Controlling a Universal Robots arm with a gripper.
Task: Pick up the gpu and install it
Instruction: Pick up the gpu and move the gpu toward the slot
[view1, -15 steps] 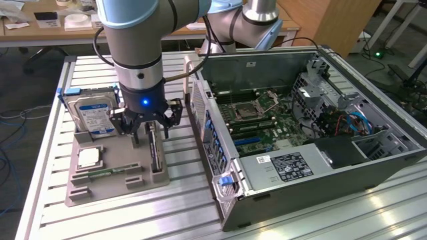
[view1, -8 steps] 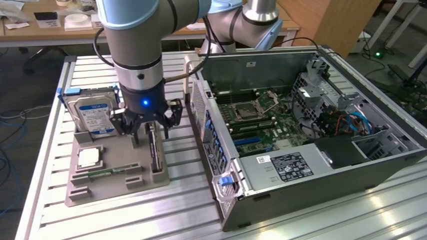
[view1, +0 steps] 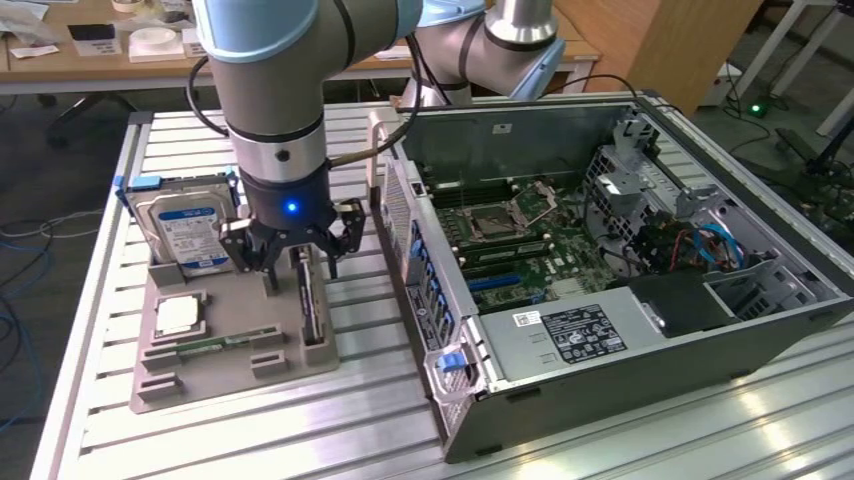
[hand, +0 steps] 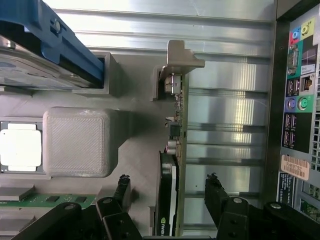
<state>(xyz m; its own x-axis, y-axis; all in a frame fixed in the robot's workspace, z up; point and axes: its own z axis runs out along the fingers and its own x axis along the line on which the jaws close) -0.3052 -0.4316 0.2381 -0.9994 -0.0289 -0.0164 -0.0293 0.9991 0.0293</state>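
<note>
Over the grey holder on the exterior view's left, on the slatted table: gripper spread wide and empty, fingers pointing down on either side of the gpu. Card standing on its long edge in the holder's slot, on the side nearest the open computer case. In the same holder, hard drive upright at the far end and CPU lying flat, both apart from the fingers by the look of this angle. Reads as the approach to the grasp, nothing lifted yet. From the wrist view, same card edge-on: gpu thin and dark, running straight between the two fingertips, a gap on each side, no contact seen. Gripper roughly centred on it, perhaps with a little more room on the side away from the case. Best to come straight down with the wrist square to the card, close evenly on the flat faces rather than on the small parts along the board, and take hold deep enough to stop any tilt. Worth minding the holder's end bracket and the case's rear port panel near by.
</note>
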